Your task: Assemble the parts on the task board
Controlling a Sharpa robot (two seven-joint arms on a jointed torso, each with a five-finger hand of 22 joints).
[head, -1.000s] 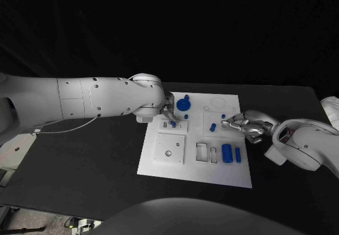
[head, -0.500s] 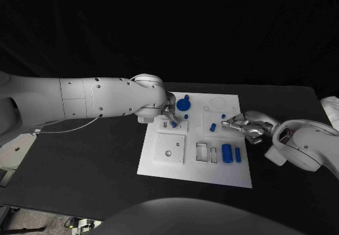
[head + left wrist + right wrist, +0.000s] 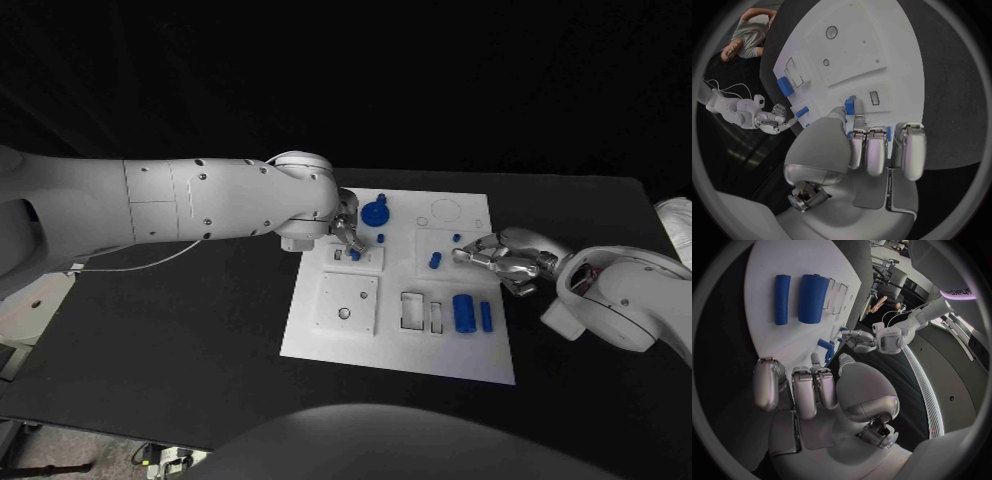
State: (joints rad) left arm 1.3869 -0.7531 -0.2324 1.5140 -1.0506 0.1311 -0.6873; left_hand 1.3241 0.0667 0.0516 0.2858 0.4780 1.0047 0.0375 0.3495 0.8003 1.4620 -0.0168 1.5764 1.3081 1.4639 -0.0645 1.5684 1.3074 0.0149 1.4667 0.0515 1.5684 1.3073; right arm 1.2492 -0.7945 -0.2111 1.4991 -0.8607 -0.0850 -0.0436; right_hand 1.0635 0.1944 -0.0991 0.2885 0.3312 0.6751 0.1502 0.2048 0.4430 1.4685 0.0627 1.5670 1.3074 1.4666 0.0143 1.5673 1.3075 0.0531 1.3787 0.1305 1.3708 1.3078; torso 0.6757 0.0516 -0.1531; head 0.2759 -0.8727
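- The task board (image 3: 404, 300), a white plate, lay in the middle of the black table (image 3: 173, 330); every place below is given relative to this board.
- The left robot hand (image 3: 346, 232) hung over the board's far-left part, beside a small rectangular slot. In the left wrist view its fingers (image 3: 870, 152) were curled together, and a small blue part (image 3: 851, 106) sat at their tips, pinched against the thumb and touching the board by the slot.
- The right robot hand (image 3: 498, 257) was at the board's right edge, about midway along it. In the right wrist view its fingers (image 3: 804, 390) were curled close over the board surface; whether they held anything could not be told.
- A round blue part (image 3: 375, 213) sat on the board's far portion, just beside the left robot hand.
- A small blue peg (image 3: 434, 260) stood near the board's middle, between the two robot hands.
- A thick blue cylinder (image 3: 463, 312) and a thin blue rod (image 3: 486, 315) lay side by side on the board's near-right part, parallel and close together.
- Two rectangular recesses (image 3: 421, 313) lay just to the left of the thick cylinder.
- A raised white square panel (image 3: 348, 303) with a small hole occupied the board's near-left part.
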